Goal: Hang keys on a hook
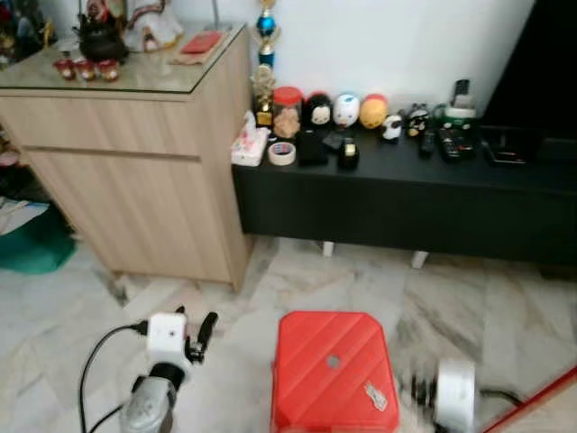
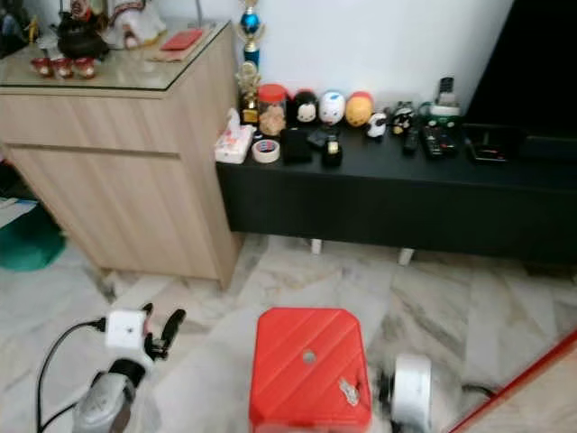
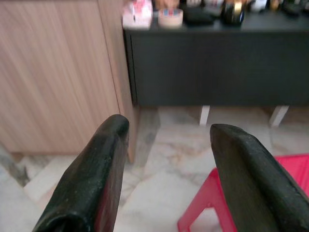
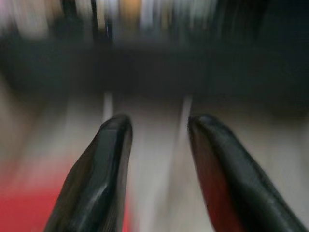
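Observation:
My left gripper [image 1: 195, 332] hangs low over the marble floor, left of a red stool [image 1: 332, 365], and its fingers [image 3: 104, 159] stand open with nothing between them. At the stool's right, my right gripper [image 4: 159, 120] is blurred and also open and empty. The keys lie on the stool's near right corner. On the black console [image 1: 406, 198] lies a small dark item with a yellow patch [image 1: 348, 154].
A wooden cabinet [image 1: 135, 198] with a glass top stands at the left, against the console. The console carries a tape roll [image 1: 281, 153], a tissue pack [image 1: 250, 144], a jar, plush toys and remotes [image 1: 448, 142]. A red bar [image 1: 541, 397] crosses the lower right corner.

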{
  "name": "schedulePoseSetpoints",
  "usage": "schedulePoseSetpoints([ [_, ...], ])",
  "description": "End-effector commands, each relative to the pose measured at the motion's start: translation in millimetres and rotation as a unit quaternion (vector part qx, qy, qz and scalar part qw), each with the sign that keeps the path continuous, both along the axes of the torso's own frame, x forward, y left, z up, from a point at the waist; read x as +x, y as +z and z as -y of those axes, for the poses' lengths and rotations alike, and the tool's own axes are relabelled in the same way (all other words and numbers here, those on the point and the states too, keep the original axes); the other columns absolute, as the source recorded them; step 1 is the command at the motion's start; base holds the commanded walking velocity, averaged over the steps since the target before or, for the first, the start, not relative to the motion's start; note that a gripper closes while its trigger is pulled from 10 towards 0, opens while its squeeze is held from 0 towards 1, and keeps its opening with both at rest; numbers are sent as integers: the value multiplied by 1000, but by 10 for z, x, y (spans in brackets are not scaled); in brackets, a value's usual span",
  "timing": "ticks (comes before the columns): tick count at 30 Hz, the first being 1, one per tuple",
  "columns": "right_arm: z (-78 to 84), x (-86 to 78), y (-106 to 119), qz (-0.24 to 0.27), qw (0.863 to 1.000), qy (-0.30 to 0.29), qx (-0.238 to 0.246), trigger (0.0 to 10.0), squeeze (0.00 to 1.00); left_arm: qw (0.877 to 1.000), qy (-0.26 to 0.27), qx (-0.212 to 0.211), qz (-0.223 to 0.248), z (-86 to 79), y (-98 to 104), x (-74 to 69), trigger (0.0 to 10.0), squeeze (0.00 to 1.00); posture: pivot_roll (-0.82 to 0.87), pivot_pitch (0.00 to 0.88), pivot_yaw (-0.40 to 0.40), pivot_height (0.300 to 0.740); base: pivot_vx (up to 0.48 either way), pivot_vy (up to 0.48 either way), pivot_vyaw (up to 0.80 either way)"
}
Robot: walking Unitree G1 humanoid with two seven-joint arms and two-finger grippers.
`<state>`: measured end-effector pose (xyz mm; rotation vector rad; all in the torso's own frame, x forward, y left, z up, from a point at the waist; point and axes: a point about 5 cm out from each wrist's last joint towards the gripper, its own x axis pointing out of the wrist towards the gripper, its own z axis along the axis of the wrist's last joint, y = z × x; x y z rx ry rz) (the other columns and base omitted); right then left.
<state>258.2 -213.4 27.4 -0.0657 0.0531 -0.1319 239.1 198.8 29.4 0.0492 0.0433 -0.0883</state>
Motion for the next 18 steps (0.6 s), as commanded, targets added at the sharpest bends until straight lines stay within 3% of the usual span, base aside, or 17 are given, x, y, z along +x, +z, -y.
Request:
schedulePoseSetpoints([
  [1, -31, -56, -13, -4, 1000, 3, 6, 10000, 0, 1000, -1, 2, -1, -22, 18, -31, 10000, 0, -8, 0, -32, 740, 0, 0, 0],
  [6, -31, -101, 76, 19, 1000, 3, 12, 10000, 0, 1000, 2, 14, -1, -126, 88, -199, 10000, 0, 2, 0, -39, 740, 0, 0, 0],
  [10, -12, -150, 90, 14, 1000, -15, 18, 10000, 0, 1000, 11, 15, 1, -155, 112, -215, 10000, 0, 4, 0, -44, 740, 0, 0, 0],
  [13, 40, -448, 56, -20, 999, -34, 25, 10000, 0, 1000, 21, 2, 23, -118, 281, -184, 10000, 0, 14, 0, -51, 740, 0, 0, 0],
  [16, 34, -609, -37, -44, 999, -23, 12, 10000, 0, 999, 12, 7, 31, -92, 355, -163, 10000, 0, 16, 0, -51, 740, 0, 0, 0],
  [18, 33, -632, -68, -50, 998, -27, 13, 10000, 0, 999, 15, 4, 32, -103, 381, -138, 10000, 0, 19, 0, -51, 740, 0, 0, 0],
])
